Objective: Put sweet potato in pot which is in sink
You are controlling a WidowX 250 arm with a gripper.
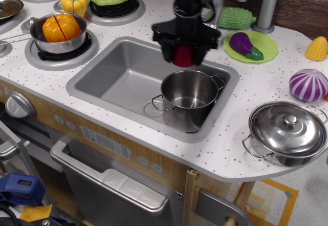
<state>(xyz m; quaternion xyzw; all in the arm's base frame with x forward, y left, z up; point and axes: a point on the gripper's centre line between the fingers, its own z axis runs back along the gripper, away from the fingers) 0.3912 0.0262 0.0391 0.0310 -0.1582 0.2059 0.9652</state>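
Observation:
My black gripper [183, 53] is shut on the dark red sweet potato [182, 56] and holds it in the air just above the far rim of the steel pot [188, 99]. The pot is empty, upright, with two wire loop handles, and stands in the right half of the grey sink [114, 76]. The sweet potato's upper part is hidden between the fingers.
The faucet [215, 8] stands right behind my arm. A purple eggplant [245, 45] lies on a green plate. A striped ball [307, 84] and a lidded steel pot [287, 131] are at the right. A pan with an orange vegetable [60, 31] is on the left burner.

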